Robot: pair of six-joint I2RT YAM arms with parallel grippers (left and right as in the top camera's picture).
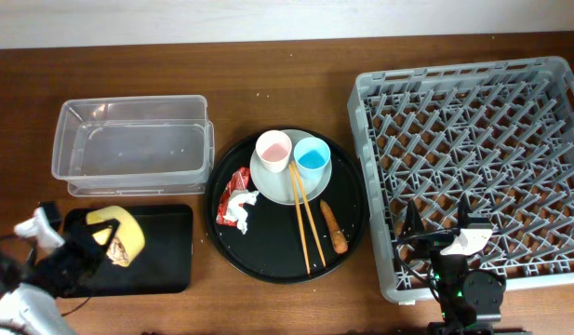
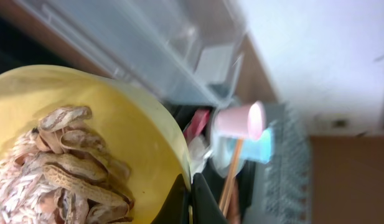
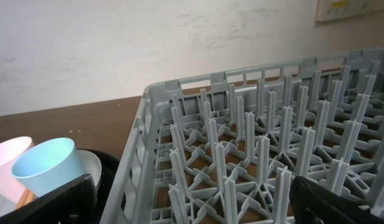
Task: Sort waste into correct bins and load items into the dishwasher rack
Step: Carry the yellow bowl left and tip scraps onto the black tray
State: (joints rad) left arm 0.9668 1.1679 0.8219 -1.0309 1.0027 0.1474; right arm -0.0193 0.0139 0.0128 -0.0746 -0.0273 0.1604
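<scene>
- Overhead: your left tool (image 1: 89, 244) is pinching the rim of the yellow bowl (image 1: 119, 231). The bowl is tilting over the shallow black tray (image 1: 170, 256) directly beneath it, and the clear tub (image 1: 133, 144) is sitting just beyond. If you tip too briskly, you are risking food bouncing past the tray's low lip onto the counter (image 1: 231, 307).
- Left wrist: the left tool (image 2: 190, 199) is closing almost fully on the bowl's thin, glossy edge. Brown, papery scraps (image 2: 61, 162) with pale crumbs are heaping inside, close to the tool. In my judgement that smooth, hard rim is inviting the bowl to swivel or slip in such a narrow pinch. The pink cup (image 2: 238, 121), blue cup (image 2: 260, 146) and chopsticks (image 2: 232, 174) are lying ahead of the tool.
- Right wrist: your right tool (image 3: 192, 186) is gaping wide, gripping nothing, and hovering over the near corner of the grey rack (image 3: 254, 124). The rack is a stiff lattice bristling with upright pegs, so dropping lower is risking a snagged finger. The cups are waiting off to the tool's left.
</scene>
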